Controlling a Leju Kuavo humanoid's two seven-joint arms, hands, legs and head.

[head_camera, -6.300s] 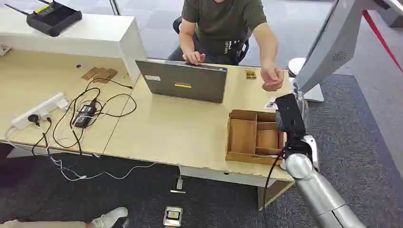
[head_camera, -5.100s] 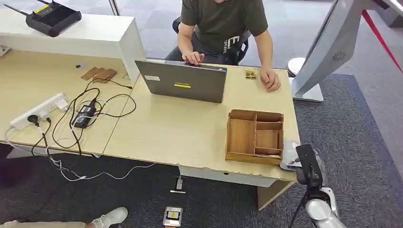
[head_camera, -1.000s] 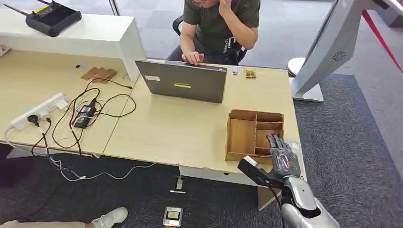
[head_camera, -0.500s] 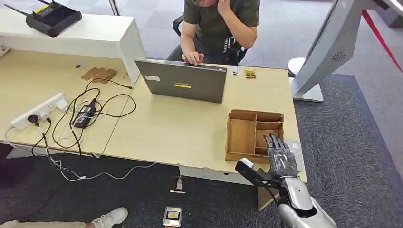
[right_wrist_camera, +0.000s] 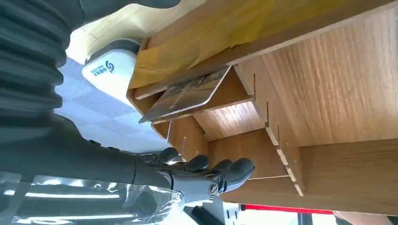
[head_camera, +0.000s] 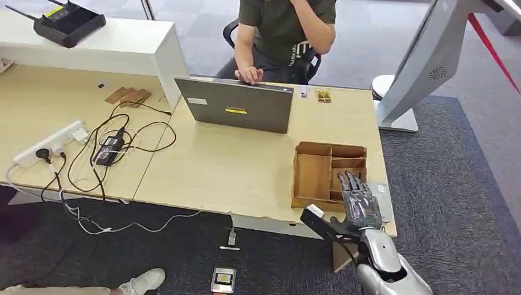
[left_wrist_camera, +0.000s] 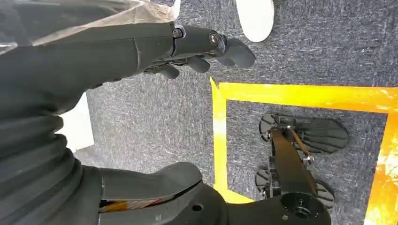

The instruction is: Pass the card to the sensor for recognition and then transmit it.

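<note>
Your right hand (head_camera: 359, 203) hovers empty, fingers spread, over the wooden organizer (head_camera: 314, 175); the card (right_wrist_camera: 185, 96) leans in a narrow compartment between your thumb and fingers. Reach in carelessly and you risk catching a divider, shoving the organizer, or tipping the card flat. Your left hand (left_wrist_camera: 141, 47) hangs empty, fingers loosely curled.

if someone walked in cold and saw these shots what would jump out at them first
Probably the robot's right hand, fingers spread and holding nothing, raised over the near right end of the wooden organizer box at the desk's front corner. The right wrist view shows a card leaning inside one compartment. Across the desk a person sits behind an open laptop.
</note>
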